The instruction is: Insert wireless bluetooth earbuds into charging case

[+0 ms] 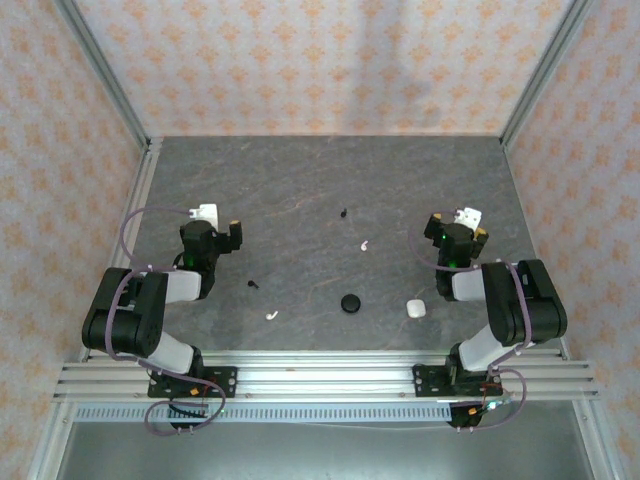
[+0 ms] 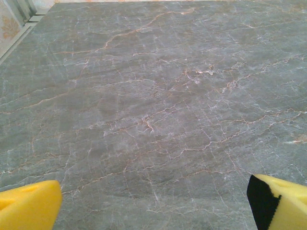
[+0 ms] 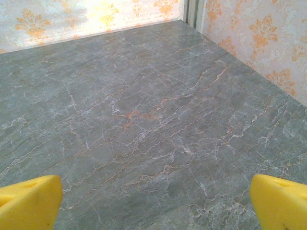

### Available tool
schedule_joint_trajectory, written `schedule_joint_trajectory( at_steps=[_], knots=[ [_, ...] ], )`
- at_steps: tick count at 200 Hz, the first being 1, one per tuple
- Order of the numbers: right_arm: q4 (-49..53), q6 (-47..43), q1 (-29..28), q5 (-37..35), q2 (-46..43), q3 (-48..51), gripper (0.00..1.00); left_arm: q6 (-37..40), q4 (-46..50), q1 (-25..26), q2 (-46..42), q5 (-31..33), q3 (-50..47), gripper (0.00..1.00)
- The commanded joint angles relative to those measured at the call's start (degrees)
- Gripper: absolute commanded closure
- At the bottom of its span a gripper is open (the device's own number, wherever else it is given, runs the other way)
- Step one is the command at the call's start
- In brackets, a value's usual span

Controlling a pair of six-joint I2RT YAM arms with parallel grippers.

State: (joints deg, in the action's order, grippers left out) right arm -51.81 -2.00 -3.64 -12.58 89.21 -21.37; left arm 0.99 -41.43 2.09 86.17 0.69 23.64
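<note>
Judging by how things lie, none of the task is done. All four earbuds rest loose on the dark grey veined stone tabletop (image 1: pixel 300 180), and none is in a case.

The landmark is the small round black charging case (image 1: pixel 350 302):
- **White case:** a small rounded white charging case (image 1: pixel 415 308) sits to the right of the black case, apart from it.
- **Black earbuds:** one tiny black earbud (image 1: pixel 344 212) lies well beyond the black case, toward the back wall. The other black earbud (image 1: pixel 253 284) lies well to its left and a little farther back.
- **White earbuds:** a white earbud with a short curved stem (image 1: pixel 364 244) lies beyond the black case and slightly right, nearer than the far black one. The second white earbud (image 1: pixel 271 315) lies left of the black case and slightly nearer the arms.

The left gripper (image 1: pixel 212 224) hangs far left of the black case and beyond it. The right gripper (image 1: pixel 457 224) is to the case's right and beyond it. Each has its jaws spread wide and carries nothing. Every pick and every insertion is still left to do.

The overhead view gives the whole layout of earbuds and cases, but they are too small there to tell whether either lid is up. The wrist views give the claws up close. The left gripper (image 2: pixel 153 211) has its yellow fingertips (image 2: pixel 29 206) far apart over bare stone. The right gripper (image 3: pixel 153 206) has its fingertips (image 3: pixel 278 201) spread the same way.
</note>
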Motion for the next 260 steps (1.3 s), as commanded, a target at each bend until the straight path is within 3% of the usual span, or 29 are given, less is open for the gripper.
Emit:
schedule_joint_trajectory(
  at_steps=[1,164,200,224,260],
  knots=[
    [0.0,0.4,0.1,0.2,-0.5,-0.3,0.01,0.2,-0.5,-0.2,-0.4,1.6,1.1,0.00],
    [-1.5,0.1,0.1,1.3,-0.6,0.5,0.01,0.0,-0.5,-0.6,-0.4,1.1,1.1,0.00],
    [-3.7,0.3,0.1,0.9,-2.5,2.3,0.00,-3.1,4.2,-0.7,-3.0,7.8,2.5,0.00],
    [6.6,0.6,0.1,0.7,-9.9,0.3,0.00,-4.6,16.4,-0.7,-6.0,10.0,7.6,0.00],
    [42.5,10.1,0.0,2.4,-21.0,-12.0,0.00,-8.6,26.1,-0.6,-11.9,10.0,10.5,0.00]
  ],
)
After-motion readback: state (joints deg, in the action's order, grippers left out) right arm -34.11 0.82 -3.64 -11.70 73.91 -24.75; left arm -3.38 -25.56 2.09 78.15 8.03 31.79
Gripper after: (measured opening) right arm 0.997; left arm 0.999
